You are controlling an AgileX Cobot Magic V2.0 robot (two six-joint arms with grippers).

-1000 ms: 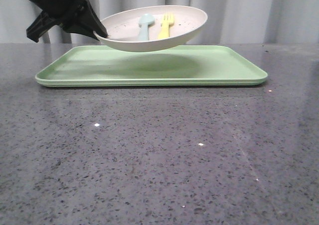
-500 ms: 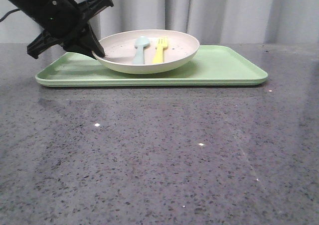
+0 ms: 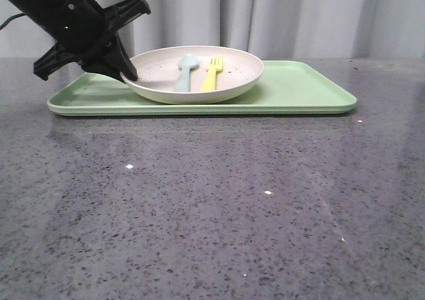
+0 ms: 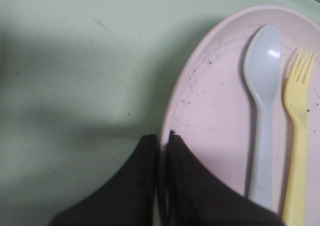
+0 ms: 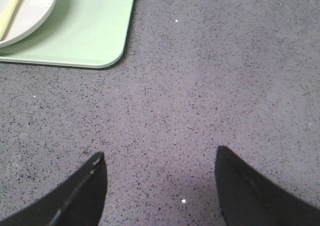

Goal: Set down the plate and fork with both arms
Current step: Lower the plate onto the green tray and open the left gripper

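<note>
A dark grey speckled stone table (image 3: 212, 207) fills the foreground, with pale grey curtains (image 3: 299, 18) hanging behind it. A flat rectangular light-green tray (image 3: 305, 87) lies on the far part of the table. On the tray's middle sits the plate (image 3: 232, 74), round, cream-pink and finely speckled. Inside the plate a pale-yellow fork (image 3: 210, 74) lies beside a light-blue spoon (image 3: 184, 72), the spoon to the left, both pointing away from the camera. The left gripper (image 4: 161, 141), black, reaches in from the upper left, its two fingers pinched together on the plate's left rim. The right gripper (image 5: 160, 158) hovers over bare table well to the right of the tray, fingers wide apart and holding nothing.
</note>
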